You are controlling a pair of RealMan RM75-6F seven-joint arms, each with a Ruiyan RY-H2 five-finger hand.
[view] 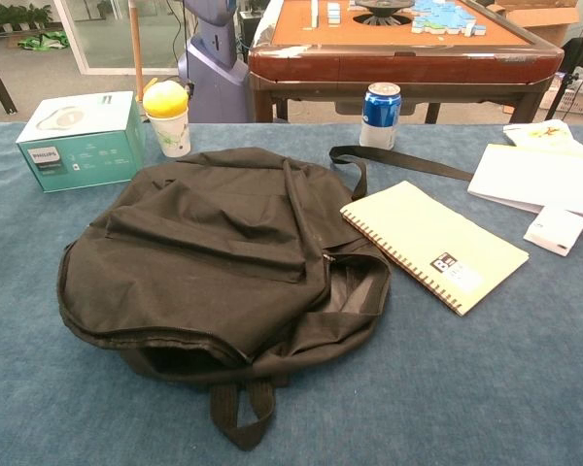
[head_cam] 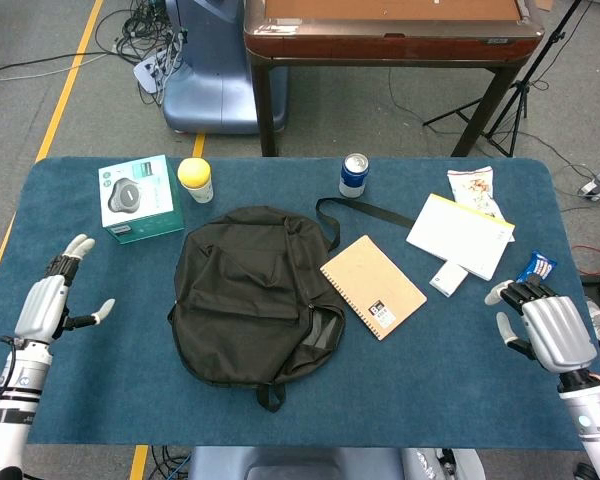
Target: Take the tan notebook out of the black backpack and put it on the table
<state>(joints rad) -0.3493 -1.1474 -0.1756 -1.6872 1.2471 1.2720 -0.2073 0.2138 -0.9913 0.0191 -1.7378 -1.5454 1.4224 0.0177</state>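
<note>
Table: the blue table [head_cam: 393,410] carries all the things; both hands hover near its two ends.
Black backpack: the black backpack [head_cam: 250,290] lies flat in the middle of the table, its zipper mouth partly open along the near edge [view: 175,345]; one strap [view: 408,163] runs out toward the can.
Tan notebook: the tan notebook [head_cam: 373,286] lies flat on the table, just beside the right side of the backpack, spiral edge toward the bag; it is outside the bag and no hand touches it.
White booklet: a white booklet [head_cam: 460,234] lies further right, with a small white box [head_cam: 446,279] at its near corner.
Teal box: a teal box [head_cam: 138,198] stands at the far left, next to a yellow-lidded cup [head_cam: 195,180].
Left hand: the left hand [head_cam: 52,298] is at the left edge, fingers spread, holding nothing, well apart from the backpack.
Right hand: the right hand [head_cam: 545,325] is at the right edge, fingers loosely apart, holding nothing.
Can: a blue can [head_cam: 353,174] stands behind the backpack.
Snack packets: one packet [head_cam: 471,186] lies at the far right corner and a small blue packet [head_cam: 536,268] near the right hand.
</note>
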